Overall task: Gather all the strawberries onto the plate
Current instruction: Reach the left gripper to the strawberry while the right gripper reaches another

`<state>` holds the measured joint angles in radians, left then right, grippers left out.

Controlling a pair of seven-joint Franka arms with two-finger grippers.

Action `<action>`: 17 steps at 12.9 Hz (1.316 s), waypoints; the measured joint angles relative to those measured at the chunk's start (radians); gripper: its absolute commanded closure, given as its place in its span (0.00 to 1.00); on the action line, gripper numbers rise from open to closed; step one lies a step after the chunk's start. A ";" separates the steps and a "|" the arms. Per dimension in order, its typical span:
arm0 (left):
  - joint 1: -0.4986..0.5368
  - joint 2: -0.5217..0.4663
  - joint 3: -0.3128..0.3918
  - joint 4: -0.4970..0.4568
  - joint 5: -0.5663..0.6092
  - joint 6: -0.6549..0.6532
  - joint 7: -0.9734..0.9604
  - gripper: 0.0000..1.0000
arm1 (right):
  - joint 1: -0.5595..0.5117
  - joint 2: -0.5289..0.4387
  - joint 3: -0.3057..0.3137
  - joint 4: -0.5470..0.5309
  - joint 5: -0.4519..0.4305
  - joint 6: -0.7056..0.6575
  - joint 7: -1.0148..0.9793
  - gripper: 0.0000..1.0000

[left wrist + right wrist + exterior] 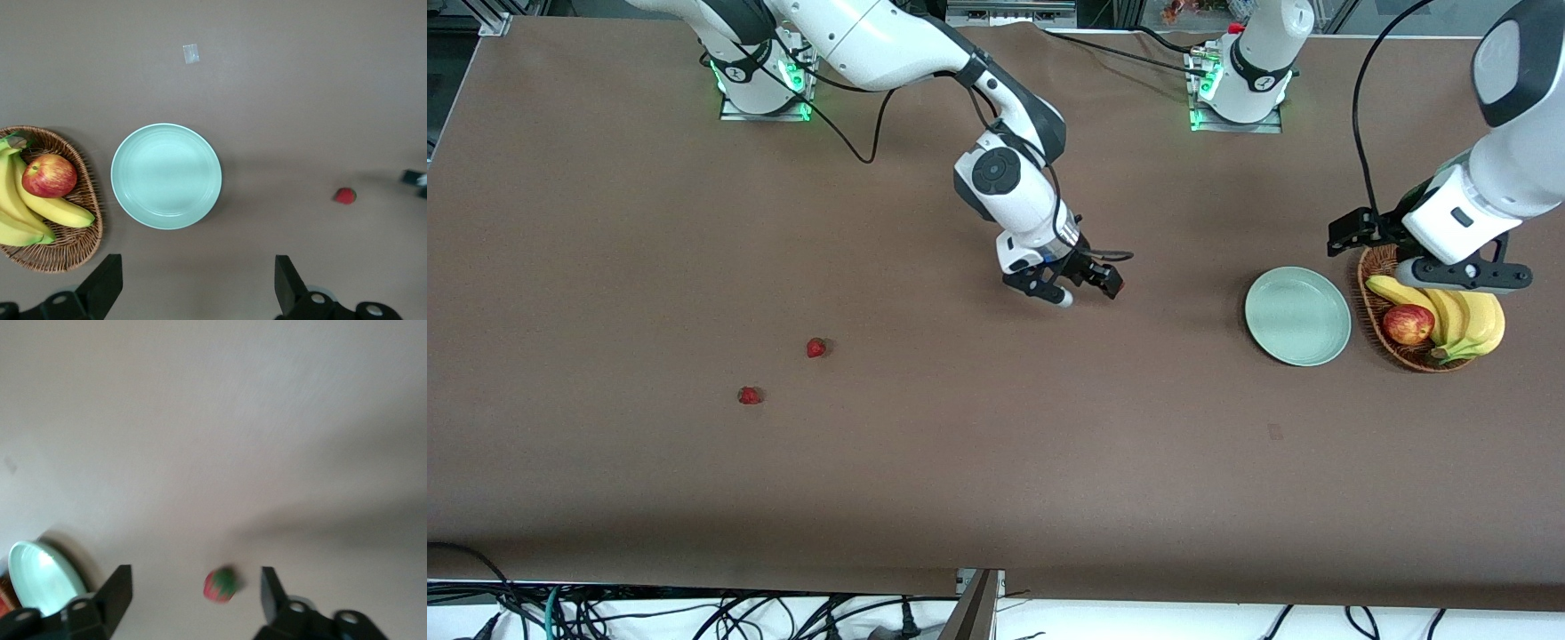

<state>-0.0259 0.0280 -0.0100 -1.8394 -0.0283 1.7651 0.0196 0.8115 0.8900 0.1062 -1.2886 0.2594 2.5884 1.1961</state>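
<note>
Two strawberries lie on the table toward the right arm's end. A third strawberry lies on the table under my open right gripper, between its fingers and touching neither. It also shows in the left wrist view; in the front view my right gripper hides it. The mint-green plate is bare, and its edge shows in the right wrist view. My left gripper hangs open and empty high over bare table near the plate.
A wicker basket with bananas and a red-yellow apple stands beside the plate toward the left arm's end. A small patch marks the table nearer the front camera than the plate.
</note>
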 measured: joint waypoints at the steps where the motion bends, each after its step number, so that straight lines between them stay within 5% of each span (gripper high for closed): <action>1: 0.000 0.001 0.000 -0.030 0.003 0.032 0.000 0.00 | -0.023 -0.023 -0.011 0.010 -0.001 -0.094 -0.038 0.10; 4: -0.001 0.001 -0.004 -0.103 0.005 0.122 -0.013 0.00 | -0.127 -0.118 -0.051 0.017 -0.002 -0.420 -0.258 0.07; 8: -0.011 0.003 -0.142 -0.240 0.005 0.295 -0.200 0.00 | -0.196 -0.175 -0.254 -0.011 -0.007 -0.710 -0.632 0.04; 12: -0.018 0.004 -0.336 -0.391 0.005 0.444 -0.437 0.00 | -0.197 -0.177 -0.406 -0.151 -0.021 -0.668 -0.920 0.05; 17: -0.017 0.007 -0.388 -0.625 0.006 0.724 -0.548 0.00 | -0.195 -0.184 -0.434 -0.376 -0.021 -0.429 -1.022 0.13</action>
<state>-0.0432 0.0352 -0.3981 -2.4643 -0.0225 2.4895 -0.5281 0.6166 0.7065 -0.3276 -1.6645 0.2383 2.1590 0.1744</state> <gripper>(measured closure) 0.000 0.079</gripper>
